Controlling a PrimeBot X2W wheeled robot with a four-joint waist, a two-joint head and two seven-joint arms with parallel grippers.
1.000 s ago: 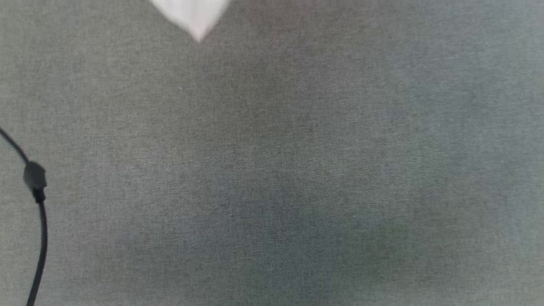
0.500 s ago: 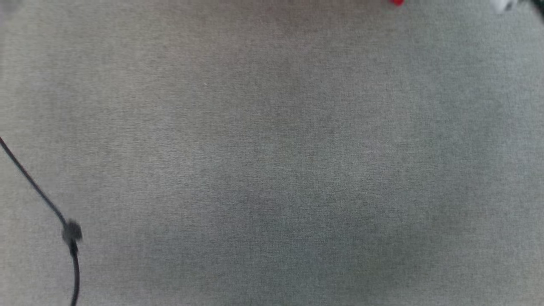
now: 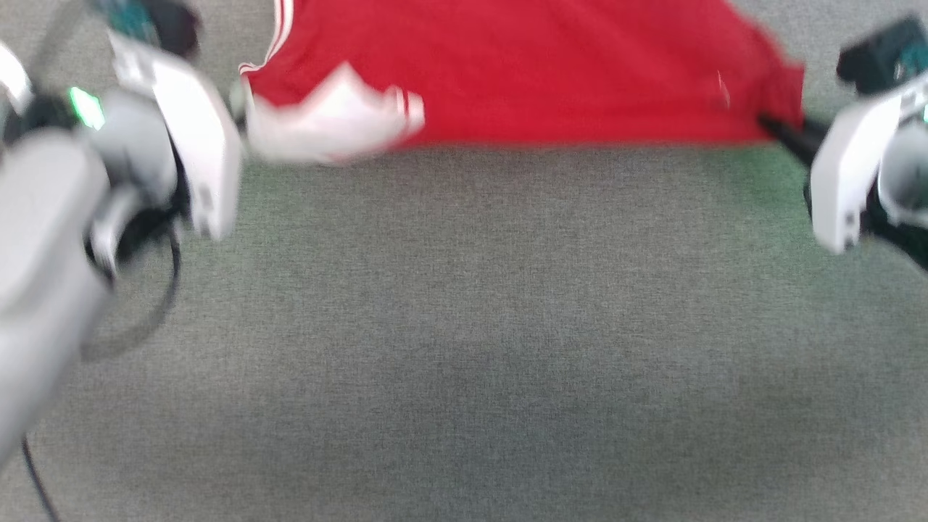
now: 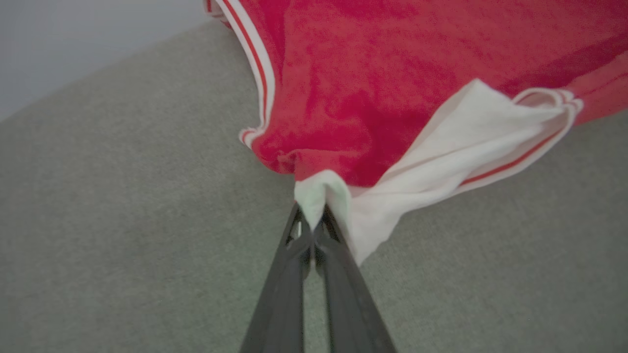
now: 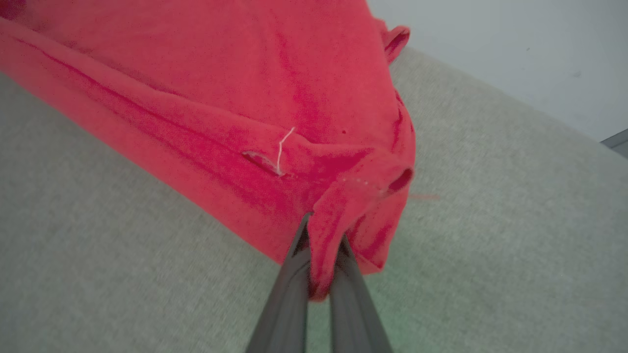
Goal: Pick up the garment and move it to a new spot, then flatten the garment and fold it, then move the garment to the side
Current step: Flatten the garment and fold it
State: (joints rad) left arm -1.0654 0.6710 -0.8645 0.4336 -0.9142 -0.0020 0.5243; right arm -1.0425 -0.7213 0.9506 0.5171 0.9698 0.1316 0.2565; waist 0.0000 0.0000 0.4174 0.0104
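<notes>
The garment [image 3: 522, 72], red with a white sleeve [image 3: 326, 123] and red-white stripe trim, hangs stretched between my two grippers across the top of the blurred head view. My left gripper [image 3: 243, 119] is shut on the garment at its left end. In the left wrist view its fingers [image 4: 306, 230] pinch a tuck of white sleeve cloth [image 4: 441, 152] just below the red body [image 4: 353, 88]. My right gripper [image 3: 776, 129] is shut on the garment's red right corner, and the right wrist view shows its fingers [image 5: 294, 260] clamped on a red fold [image 5: 274, 98].
A grey cloth-covered surface [image 3: 478, 326] spreads below the garment. A thin black cable [image 3: 32, 478] lies at its lower left. Both wrist views show the surface's far edge, with a pale wall [image 5: 515, 44] behind it.
My arms have come down. Earlier the head camera showed grey surface, a black cable and a white corner at the top. Now the red garment and both arms are in view.
</notes>
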